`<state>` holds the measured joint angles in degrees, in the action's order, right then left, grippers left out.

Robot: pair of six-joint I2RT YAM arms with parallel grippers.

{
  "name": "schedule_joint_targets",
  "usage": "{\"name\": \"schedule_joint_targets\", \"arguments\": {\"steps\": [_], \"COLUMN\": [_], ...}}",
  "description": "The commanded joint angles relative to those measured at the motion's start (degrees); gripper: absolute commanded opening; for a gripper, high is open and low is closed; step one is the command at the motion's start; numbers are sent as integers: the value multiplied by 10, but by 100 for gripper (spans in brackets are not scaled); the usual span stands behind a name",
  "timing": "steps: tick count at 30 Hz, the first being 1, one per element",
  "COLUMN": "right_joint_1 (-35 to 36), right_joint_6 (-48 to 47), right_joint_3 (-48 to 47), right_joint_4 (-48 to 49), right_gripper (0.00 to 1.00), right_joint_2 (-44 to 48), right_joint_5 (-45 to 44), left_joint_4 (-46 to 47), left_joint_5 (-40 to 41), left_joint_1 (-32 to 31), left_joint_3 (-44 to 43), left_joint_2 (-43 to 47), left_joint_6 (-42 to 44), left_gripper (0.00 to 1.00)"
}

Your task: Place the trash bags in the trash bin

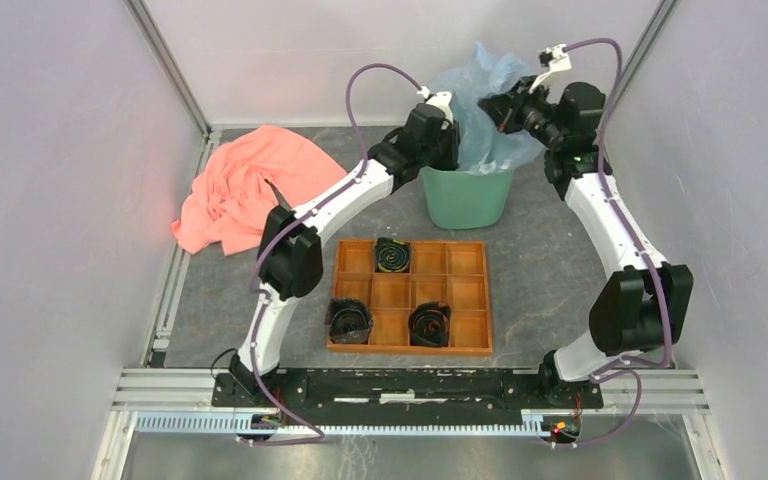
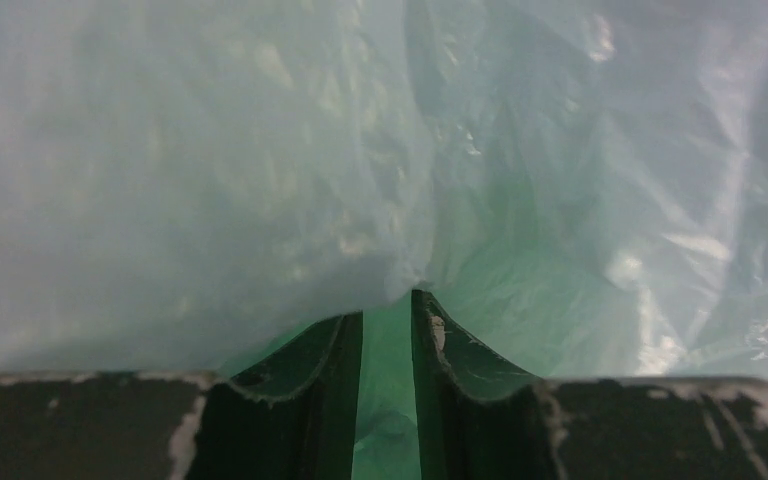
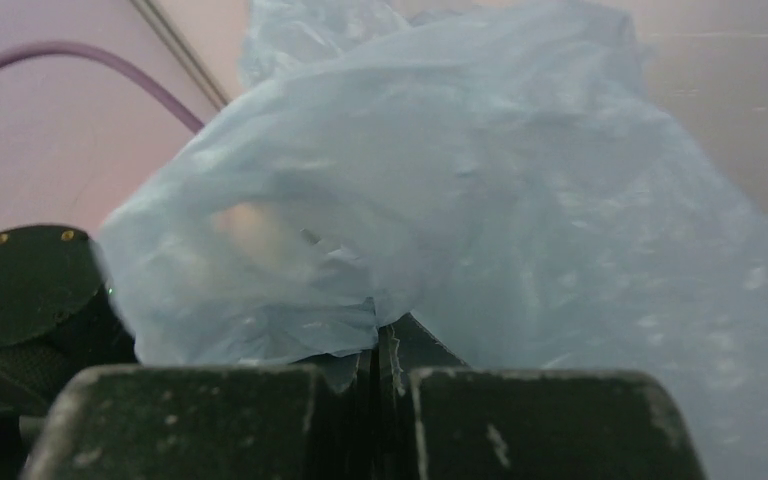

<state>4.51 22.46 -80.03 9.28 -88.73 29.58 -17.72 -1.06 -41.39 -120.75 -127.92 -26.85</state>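
Nearest the arm bases, on the grey tabletop (image 1: 545, 285): an orange-brown wooden compartment tray (image 1: 410, 348) with three black coiled rolls (image 1: 393, 256), one in a far-row cell, two toward the near side.

Farther back at left, heaped beside the side rail: a salmon-pink cloth (image 1: 245, 190).

Just beyond the tray, upright: the mint-green trash bin (image 1: 465, 200). Bunched over its mouth and rising well above the rim: the pale blue, translucent trash bag (image 1: 480, 110), crinkled, with its lower folds down at rim level.

At the bin's left rim: the left pincer (image 1: 450, 142), nosed into the plastic. Seen from its own wrist camera, fingers (image 2: 335, 350) narrowly parted, with green-tinted film between and all around them. Pinching or merely pressing in: impossible to tell.

Higher up, on the bag's right side: the right pincer (image 1: 493, 104). Seen from its wrist camera, pressed together on a fold of the bag, with the rest of the film ballooning up and away beyond the fingertips (image 3: 400, 345).
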Motion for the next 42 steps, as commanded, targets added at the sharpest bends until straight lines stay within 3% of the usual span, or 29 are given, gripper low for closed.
{"name": "schedule_joint_targets", "arguments": {"steps": [1,9,16,21,28,33,38,42], "right_joint_1": [28,75,74,69,68,68,68,68], "right_joint_6": [-22,31,26,-39,-141,-183,-185,-180], "right_joint_3": [-21,-21,-26,-43,-89,-102,-101,-94], "right_joint_4": [9,73,56,-26,-128,-158,-157,-147], "right_gripper": [1,1,1,1,1,1,1,1], "right_joint_2": [-10,-35,-26,-12,-4,3,22,41], "right_joint_5": [15,27,-33,-101,-153,-149,-139,-135], "left_joint_4": [-46,-65,-78,-85,-88,-94,-69,-38], "left_joint_5": [44,105,53,-29,-109,-96,-33,20], "left_joint_1": [27,62,65,64,64,65,65,65], "left_joint_3": [47,114,94,58,2,-15,10,11], "left_joint_2": [48,126,150,135,146,190,232,208], "left_joint_6": [35,88,103,77,47,62,77,75], "left_gripper": [32,32,35,42,65,79,84,85]}}
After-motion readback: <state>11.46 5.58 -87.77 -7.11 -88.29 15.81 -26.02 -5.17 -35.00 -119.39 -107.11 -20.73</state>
